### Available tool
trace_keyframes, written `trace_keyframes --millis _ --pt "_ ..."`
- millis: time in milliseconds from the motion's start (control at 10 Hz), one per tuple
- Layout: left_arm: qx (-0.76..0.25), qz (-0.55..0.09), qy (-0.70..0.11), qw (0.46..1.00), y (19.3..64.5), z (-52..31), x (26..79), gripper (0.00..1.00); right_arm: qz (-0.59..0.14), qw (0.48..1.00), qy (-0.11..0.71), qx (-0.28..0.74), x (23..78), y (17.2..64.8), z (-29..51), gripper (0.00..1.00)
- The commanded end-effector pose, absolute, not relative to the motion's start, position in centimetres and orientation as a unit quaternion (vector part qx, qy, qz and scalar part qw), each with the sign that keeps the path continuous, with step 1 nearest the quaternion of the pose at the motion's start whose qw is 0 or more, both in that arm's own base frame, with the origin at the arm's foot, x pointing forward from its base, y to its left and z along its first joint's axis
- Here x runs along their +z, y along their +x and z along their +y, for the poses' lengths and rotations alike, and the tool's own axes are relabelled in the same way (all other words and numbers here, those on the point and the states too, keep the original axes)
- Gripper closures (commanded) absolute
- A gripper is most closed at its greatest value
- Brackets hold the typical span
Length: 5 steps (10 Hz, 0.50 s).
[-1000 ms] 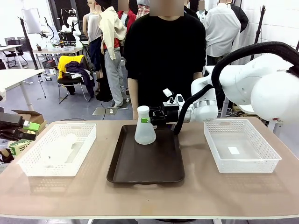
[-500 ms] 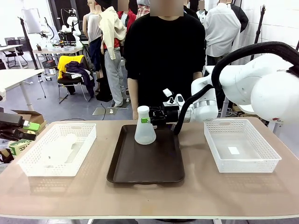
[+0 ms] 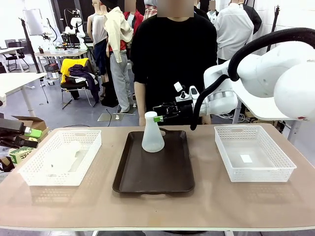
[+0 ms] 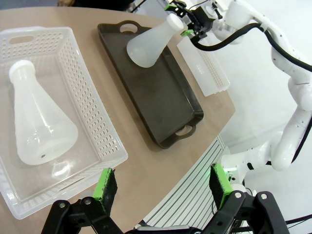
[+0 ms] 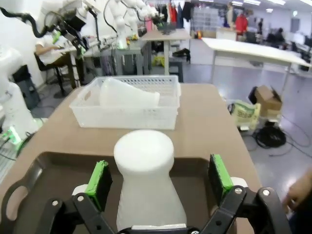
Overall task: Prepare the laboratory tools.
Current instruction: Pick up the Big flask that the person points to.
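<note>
One frosted-white conical flask (image 3: 152, 133) stands upright on the far part of the dark brown tray (image 3: 162, 179). My right gripper (image 3: 158, 118) hovers at its top from the right, open. In the right wrist view the green pads (image 5: 100, 178) stand wide on either side of the flask's cap (image 5: 144, 148) with a gap on each side. A second flask (image 4: 39, 122) lies on its side in the white mesh basket (image 4: 105, 124) on the left. My left gripper (image 4: 163, 183) is open above that basket's edge, holding nothing.
A second white mesh basket (image 3: 253, 152) stands at the right with a small white slip inside. A person in black (image 3: 172, 59) stands at the far side behind the tray. The left basket (image 3: 59, 157) sits near the table's left edge.
My right arm has lifted, and its open gripper has risen from beside the flask's neck to the level of its cap. The flask stays put on the tray.
</note>
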<state>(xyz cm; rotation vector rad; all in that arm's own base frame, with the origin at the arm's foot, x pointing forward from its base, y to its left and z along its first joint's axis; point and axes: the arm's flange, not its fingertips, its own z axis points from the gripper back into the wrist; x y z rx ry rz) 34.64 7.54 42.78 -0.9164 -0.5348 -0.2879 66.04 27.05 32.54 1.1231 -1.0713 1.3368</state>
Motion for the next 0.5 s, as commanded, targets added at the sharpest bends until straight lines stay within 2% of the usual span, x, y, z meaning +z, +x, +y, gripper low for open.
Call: trace_keyframes --millis 0,400 --pt "-0.143 -0.265 -0.442 0.844 34.7 7.7 42.6 0.0 -0.426 0.579 0.404 0.565 33.8 64.0 24.1 0.0" --pt "-0.143 -0.265 -0.442 0.844 34.7 7.7 42.6 0.0 -0.475 0.651 0.246 0.539 38.6 59.5 14.7 0.0"
